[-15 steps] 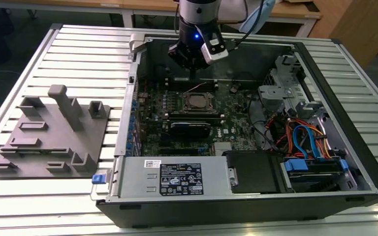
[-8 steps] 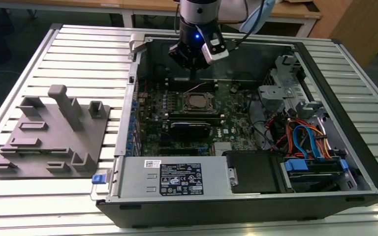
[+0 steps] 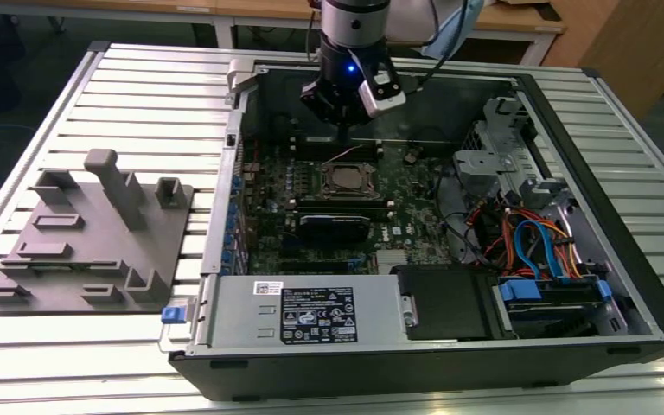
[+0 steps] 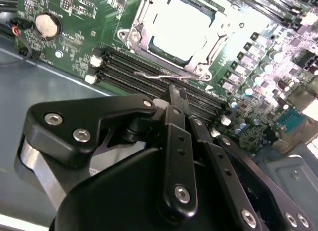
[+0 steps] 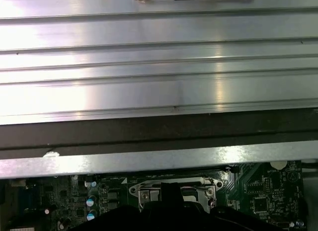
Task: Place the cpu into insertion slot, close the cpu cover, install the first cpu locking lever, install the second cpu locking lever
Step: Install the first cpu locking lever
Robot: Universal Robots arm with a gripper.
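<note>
Inside the open computer case (image 3: pixel 609 285), chip (image 4: pixel 181 25) seated and cover (image 4: pixel 198 67) down, the gripper (image 4: pixel 178 94), fingers pressed together, nears a locking lever (image 4: pixel 154 77), which judging by this needs hooking.

Robotics lab or workshop bench: slatted aluminium table (image 3: pixel 67 363), opened computer case (image 3: pixel 609 285) with green motherboard (image 3: pixel 309 216), grey fixture block (image 3: pixel 90 242), wooden desks (image 3: pixel 517 22) behind.

I work over a ribbed aluminium table (image 3: pixel 101 78) that shines under bright overhead light. Beyond its far edge stand wooden desks (image 3: pixel 252 10), and a wooden cabinet (image 3: pixel 632 52) fills the exterior view's far right. The floor (image 3: pixel 21 78) beneath is dark.
</note>
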